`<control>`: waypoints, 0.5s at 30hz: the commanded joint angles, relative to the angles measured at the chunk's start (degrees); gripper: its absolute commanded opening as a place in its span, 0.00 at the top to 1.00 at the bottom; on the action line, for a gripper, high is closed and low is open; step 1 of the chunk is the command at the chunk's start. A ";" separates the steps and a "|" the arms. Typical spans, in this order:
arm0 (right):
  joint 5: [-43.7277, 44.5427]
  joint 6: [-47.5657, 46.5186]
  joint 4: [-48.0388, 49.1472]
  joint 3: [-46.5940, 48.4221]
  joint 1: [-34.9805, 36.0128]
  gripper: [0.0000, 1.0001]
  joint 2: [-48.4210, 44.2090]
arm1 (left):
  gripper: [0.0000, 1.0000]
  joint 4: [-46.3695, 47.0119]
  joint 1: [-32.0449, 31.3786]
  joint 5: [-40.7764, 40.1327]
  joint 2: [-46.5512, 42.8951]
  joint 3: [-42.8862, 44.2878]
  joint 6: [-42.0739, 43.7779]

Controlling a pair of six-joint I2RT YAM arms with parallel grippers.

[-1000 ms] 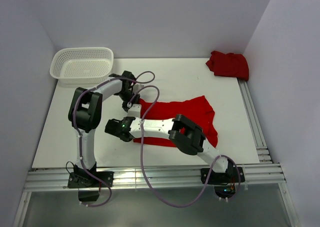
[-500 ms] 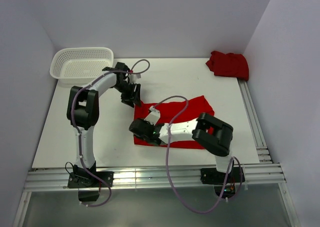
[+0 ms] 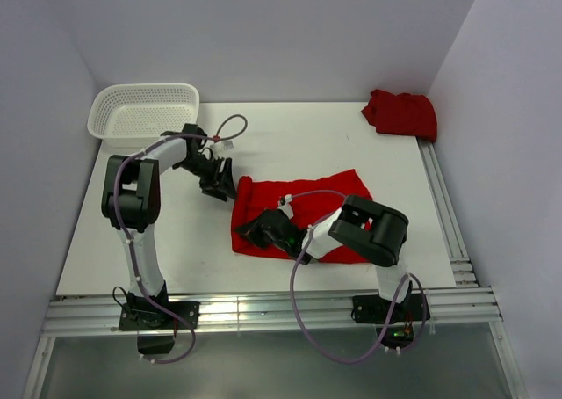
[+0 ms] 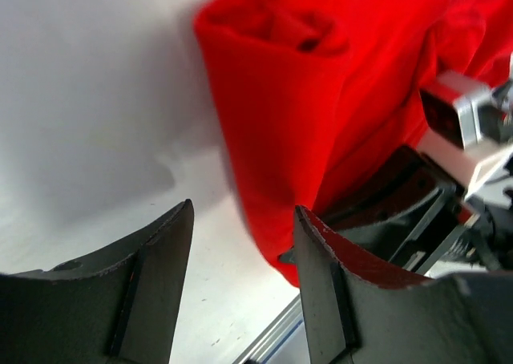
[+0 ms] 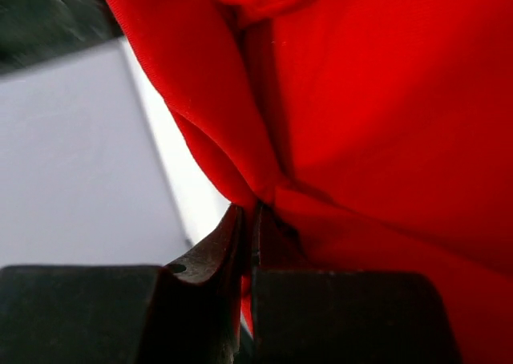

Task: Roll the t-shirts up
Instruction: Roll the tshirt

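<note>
Your right gripper [image 5: 250, 213] is clamped tight on a pinch of red cloth at the near-left edge of the t-shirt [image 3: 347, 186] in the middle of the worktop [image 3: 132, 232]. The wrist view shows a fold of cloth caught between the closed jaws. That t-shirt lies mostly flat, with its left edge turned over into a loose roll. Your left gripper [image 3: 219, 182] sits just beside the far-left corner of that roll, jaws parted, nothing between them, bare worktop under the gap. The second t-shirt [image 3: 400, 114] is bunched up in the far right corner, well apart. The white mesh basket [image 3: 145, 113] sits at the far left corner, near your left arm.
</note>
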 commanded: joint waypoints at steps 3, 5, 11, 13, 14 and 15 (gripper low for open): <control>-4.99 3.46 4.79 -2.12 -0.40 1.00 4.85 | 0.42 5.15 -0.74 6.11 -1.94 -5.36 4.06; -5.17 3.64 4.79 -2.04 -0.57 1.00 5.12 | 0.42 5.94 -1.62 5.59 -1.76 -6.32 4.15; -5.35 3.46 2.87 -1.77 -0.84 1.00 4.77 | 0.43 7.97 -3.73 1.38 -1.15 -6.60 2.22; -5.26 3.38 2.25 -1.86 -0.84 1.00 4.51 | 0.43 9.20 -4.43 -0.12 -1.15 -6.16 0.99; -5.17 3.37 2.07 -1.86 -0.84 1.00 4.42 | 0.43 9.46 -4.70 -0.74 -1.15 -5.89 0.64; -5.17 3.37 1.72 -1.86 -0.75 1.00 4.16 | 0.43 9.99 -4.96 -2.05 -1.06 -5.54 -0.41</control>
